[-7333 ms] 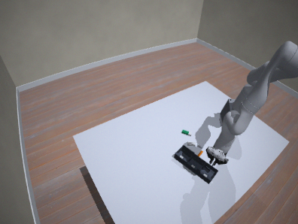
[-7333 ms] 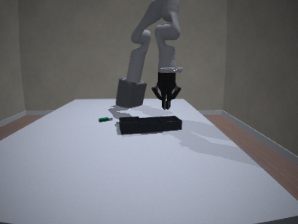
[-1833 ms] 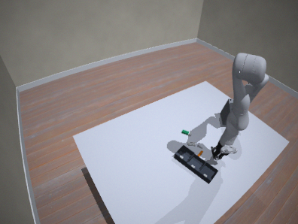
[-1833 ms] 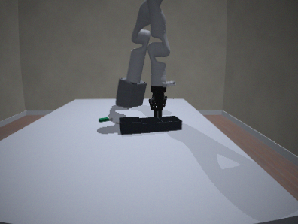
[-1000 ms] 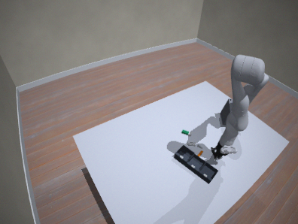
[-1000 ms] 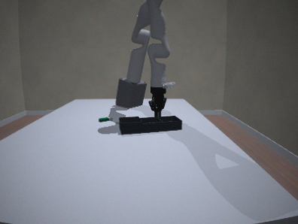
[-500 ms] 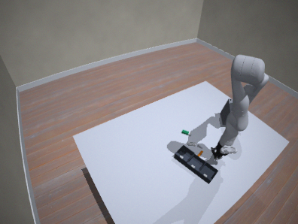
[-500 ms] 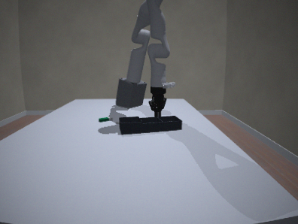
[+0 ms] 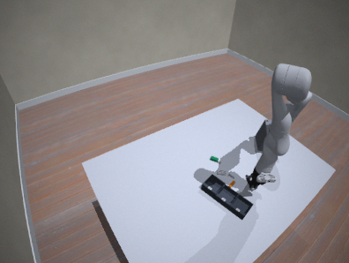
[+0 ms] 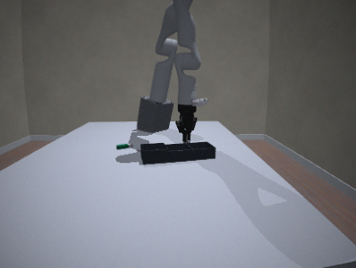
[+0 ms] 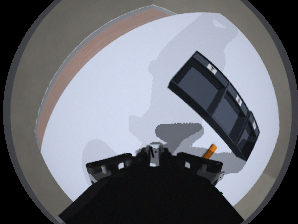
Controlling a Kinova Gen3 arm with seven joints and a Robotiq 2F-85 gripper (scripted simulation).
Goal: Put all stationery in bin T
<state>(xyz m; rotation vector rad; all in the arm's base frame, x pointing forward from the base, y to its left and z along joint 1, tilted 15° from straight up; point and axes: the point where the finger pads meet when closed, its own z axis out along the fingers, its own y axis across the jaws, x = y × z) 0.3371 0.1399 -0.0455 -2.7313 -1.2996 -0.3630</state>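
Note:
A long black bin [image 9: 226, 196] with three compartments lies on the white table; it also shows in the exterior view [image 10: 177, 152] and the wrist view [image 11: 216, 102]. Its small white labels are too small to read. My gripper [image 9: 252, 183] is low at the table just behind the bin's far side, also in the exterior view [image 10: 186, 135]. It is shut on a small grey object [image 11: 154, 151] that I can see only between the fingertips in the wrist view. An orange stick-like thing [image 9: 232, 183] lies beside the bin, close to the gripper, and shows in the wrist view [image 11: 210, 152].
A small green object [image 9: 213, 159] lies on the table left of the arm's base, also in the exterior view [image 10: 121, 146]. A small pale object [image 9: 221, 172] lies near the bin's far corner. The arm's grey base [image 10: 155, 114] stands behind the bin.

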